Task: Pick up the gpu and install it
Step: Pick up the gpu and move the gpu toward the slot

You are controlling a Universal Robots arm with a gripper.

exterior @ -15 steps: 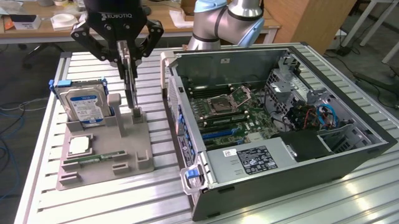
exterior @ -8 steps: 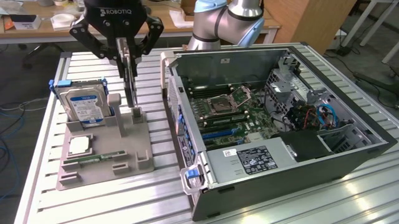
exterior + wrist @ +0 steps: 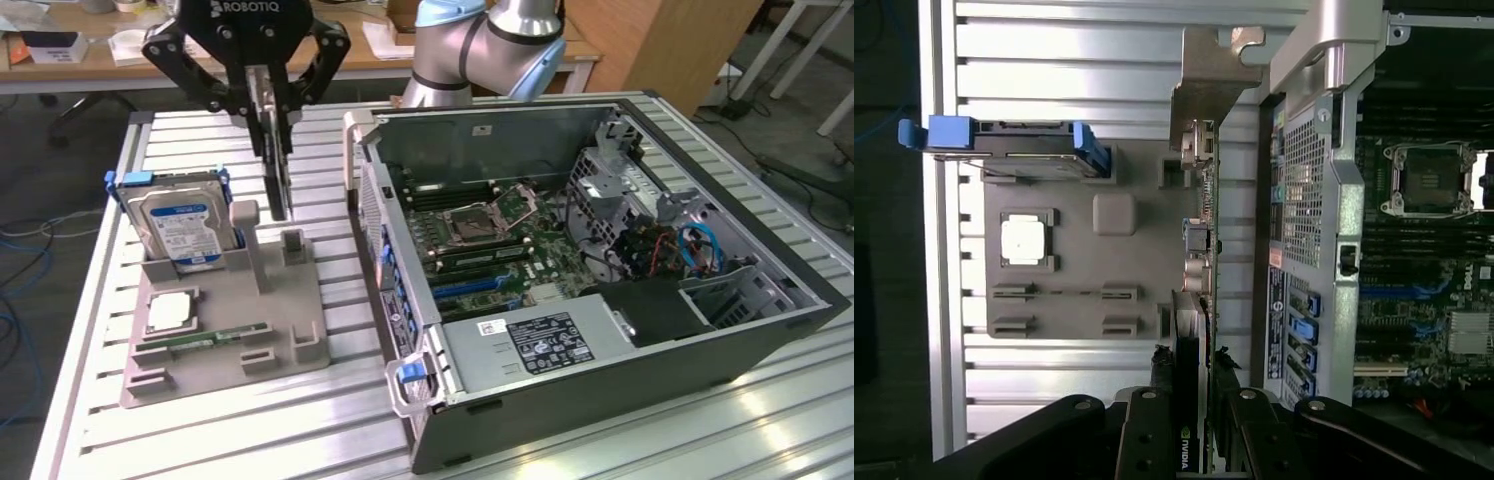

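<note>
We are seeing the tool [image 3: 271, 112] clamping the gpu [image 3: 278, 170] between its two fingers, gripping the thin dark card by its upper end. The card is hanging upright and edge-on straight below the tool. In the wrist view its metal bracket [image 3: 1209, 75] is showing at the end farthest from the fingers. The card's lower end is hanging in the air, higher than the upright posts of the grey holder tray [image 3: 287, 330]. Everything is resting on a desk [image 3: 267, 430] of ribbed aluminium profiles. Behind it we are looking at another desk of wood [image 3: 80, 70] with small items on it, and loose cables are lying on the floor at the exterior view's left. On the tray, a hard drive [image 3: 180, 225] with a blue-white label is standing upright in blue rails, just beside the card on the exterior view's left. A square processor chip [image 3: 174, 312] is lying flat and a slim green memory stick [image 3: 200, 341] is standing on its long edge nearer the camera. At the exterior view's right, an open computer case [image 3: 747, 330] is lying on its side, showing its motherboard [image 3: 507, 240] and power supply [image 3: 541, 340]. The case's near wall is standing between the card and the motherboard.
</note>
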